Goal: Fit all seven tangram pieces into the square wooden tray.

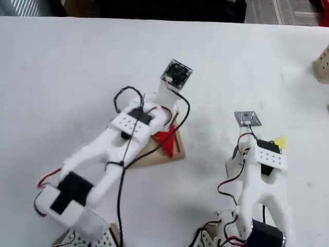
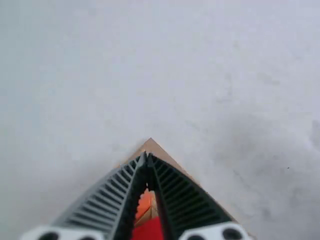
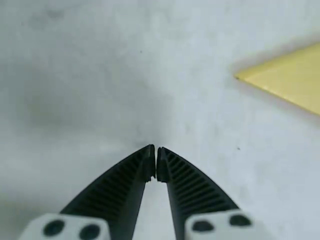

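The square wooden tray (image 1: 154, 153) lies mid-table, mostly under my left arm (image 1: 128, 128). A red triangle (image 1: 165, 138) rests in it. My left gripper (image 2: 148, 159) hovers over a tray corner (image 2: 150, 145), its tips touching, so it is shut. Through the gap behind the tips I see an orange piece (image 2: 144, 202) and the red piece (image 2: 150, 230) below. My right gripper (image 3: 155, 155) is shut over bare table, holding nothing. A yellow triangle (image 3: 290, 77) lies flat a short way beyond it, also seen beside the right arm as the yellow triangle (image 1: 280, 141).
The white table (image 1: 231, 62) spreads open behind and between the arms. A perforated wooden object (image 1: 322, 64) stands at the far right edge. Cables (image 1: 123, 170) hang off both arms near the front.
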`<state>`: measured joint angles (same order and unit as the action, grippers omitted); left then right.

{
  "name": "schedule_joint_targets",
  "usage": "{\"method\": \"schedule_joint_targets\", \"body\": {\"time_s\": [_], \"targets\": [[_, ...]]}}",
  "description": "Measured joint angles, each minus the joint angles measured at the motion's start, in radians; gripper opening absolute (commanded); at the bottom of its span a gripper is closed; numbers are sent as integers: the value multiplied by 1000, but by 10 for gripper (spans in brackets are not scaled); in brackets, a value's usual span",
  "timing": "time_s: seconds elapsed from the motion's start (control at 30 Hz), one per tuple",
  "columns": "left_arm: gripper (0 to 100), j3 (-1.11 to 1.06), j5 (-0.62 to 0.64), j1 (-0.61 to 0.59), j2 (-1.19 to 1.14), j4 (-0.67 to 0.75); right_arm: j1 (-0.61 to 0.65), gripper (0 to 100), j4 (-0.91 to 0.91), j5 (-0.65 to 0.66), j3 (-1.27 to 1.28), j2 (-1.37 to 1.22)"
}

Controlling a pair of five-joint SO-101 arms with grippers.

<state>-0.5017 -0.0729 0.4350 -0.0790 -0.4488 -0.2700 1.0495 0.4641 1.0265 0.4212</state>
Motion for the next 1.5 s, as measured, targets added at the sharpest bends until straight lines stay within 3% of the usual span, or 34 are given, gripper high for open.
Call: {"method": "schedule_joint_targets", "body": {"time_s": [0.2,0.4,1.23,1.5], "targets": [[23,35,0,-51,-150,-6,0,18,-29,6,0,0],[23,32,0,-69,-158,-84,0,18,-38,6,0,-6],[23,-325,0,-57,189,-141,0,18,-38,6,0,-6],[23,-497,0,-54,400,-141,0,18,-38,6,0,-6]]}}
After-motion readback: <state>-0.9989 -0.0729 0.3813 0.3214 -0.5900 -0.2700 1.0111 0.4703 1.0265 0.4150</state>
